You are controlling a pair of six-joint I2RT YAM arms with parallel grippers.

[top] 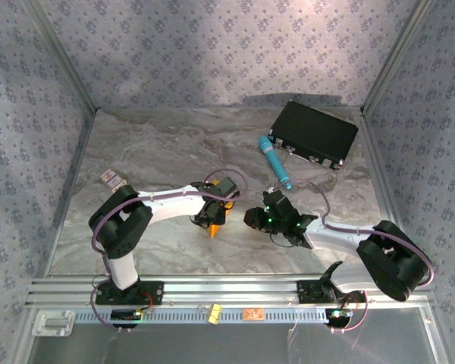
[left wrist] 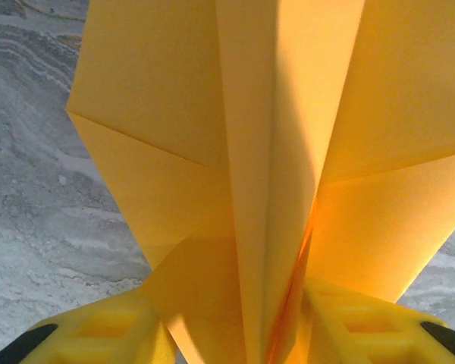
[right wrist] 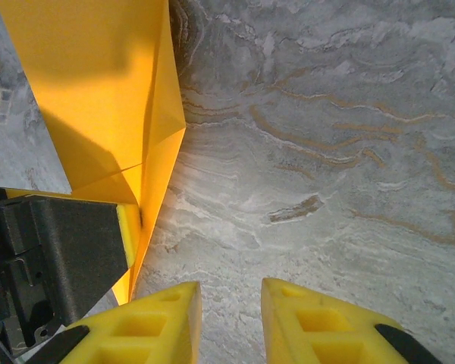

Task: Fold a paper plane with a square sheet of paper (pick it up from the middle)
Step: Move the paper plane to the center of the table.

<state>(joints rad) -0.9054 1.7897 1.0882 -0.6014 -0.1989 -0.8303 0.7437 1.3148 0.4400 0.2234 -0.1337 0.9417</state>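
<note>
Over marbled tabletop (top: 159, 144), left claw (top: 215, 218) ajar around paper plane (top: 212, 230), nose toward near edge; right claw (right wrist: 230, 302) ajar, empty.

You're working on a grey marbled tabletop (top: 159, 152) with tan veins. 3 blue-grey floral-print wall panels (top: 212, 45) box it in, joined by slim silver metal corner posts (top: 64, 57). A ribbed aluminium rail (top: 235, 287) runs along your near edge. There's a soft bright patch of light upper centre on the back wall.
</note>
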